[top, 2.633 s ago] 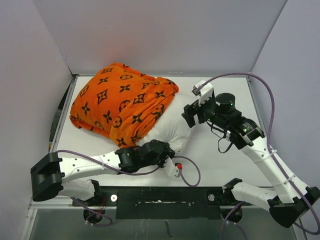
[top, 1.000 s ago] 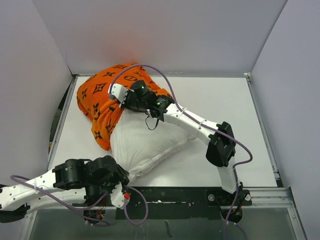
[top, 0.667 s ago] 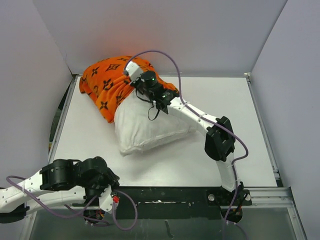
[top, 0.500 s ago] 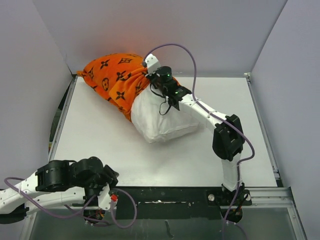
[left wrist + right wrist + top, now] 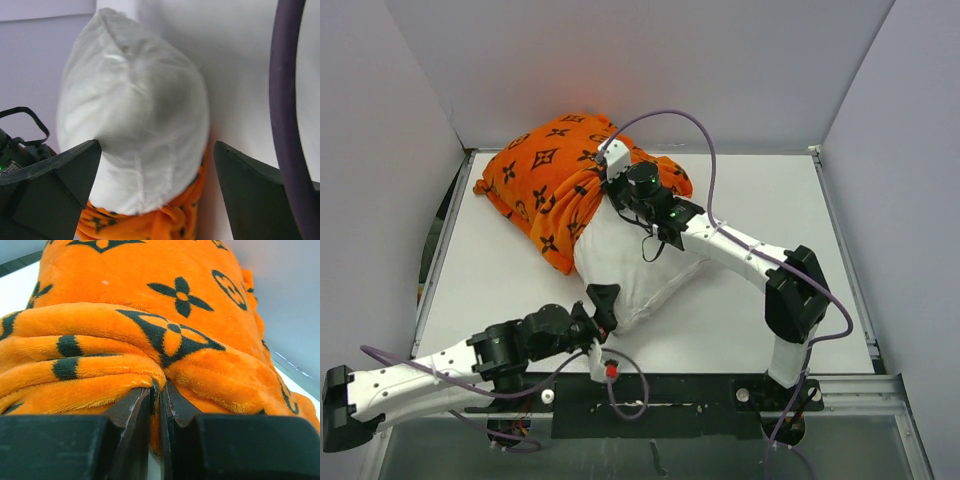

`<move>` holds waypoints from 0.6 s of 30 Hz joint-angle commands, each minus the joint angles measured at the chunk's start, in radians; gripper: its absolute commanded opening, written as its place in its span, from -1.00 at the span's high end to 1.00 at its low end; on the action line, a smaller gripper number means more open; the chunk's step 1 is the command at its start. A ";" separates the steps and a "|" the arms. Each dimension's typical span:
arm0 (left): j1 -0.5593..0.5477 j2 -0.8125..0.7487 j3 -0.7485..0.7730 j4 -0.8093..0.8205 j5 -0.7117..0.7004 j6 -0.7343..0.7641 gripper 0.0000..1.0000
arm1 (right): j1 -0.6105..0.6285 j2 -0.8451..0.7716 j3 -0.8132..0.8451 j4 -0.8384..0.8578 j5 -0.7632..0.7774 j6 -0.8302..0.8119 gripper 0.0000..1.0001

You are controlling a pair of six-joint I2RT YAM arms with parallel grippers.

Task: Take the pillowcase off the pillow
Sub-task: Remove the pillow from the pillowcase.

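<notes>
One orange pillowcase [image 5: 552, 185] covered the far half of the one white pillow [image 5: 632, 268], its near end bare on the table [image 5: 490, 285], while of two grippers the right gripper [image 5: 156, 396] pinched a pillowcase fold tight and the left gripper [image 5: 156, 150] gaped wide, empty, facing that end.

No readable text or numbers, only black flower and diamond motifs on the pillowcase [image 5: 545, 185]
</notes>
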 commanded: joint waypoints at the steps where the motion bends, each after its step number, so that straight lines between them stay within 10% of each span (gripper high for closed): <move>1: 0.161 0.155 0.008 0.532 0.033 0.055 -0.96 | 0.029 -0.059 0.002 -0.032 -0.056 0.042 1.00; 14: 0.339 0.457 0.114 0.279 0.250 0.104 -0.90 | 0.104 -0.092 0.020 -0.086 -0.120 0.076 1.00; 16: 0.363 0.514 0.117 0.312 0.254 0.146 -0.29 | 0.114 -0.093 0.018 -0.095 -0.124 0.078 1.00; 18: 0.379 0.560 0.147 0.293 0.242 0.149 0.97 | 0.114 -0.097 0.008 -0.099 -0.133 0.090 1.00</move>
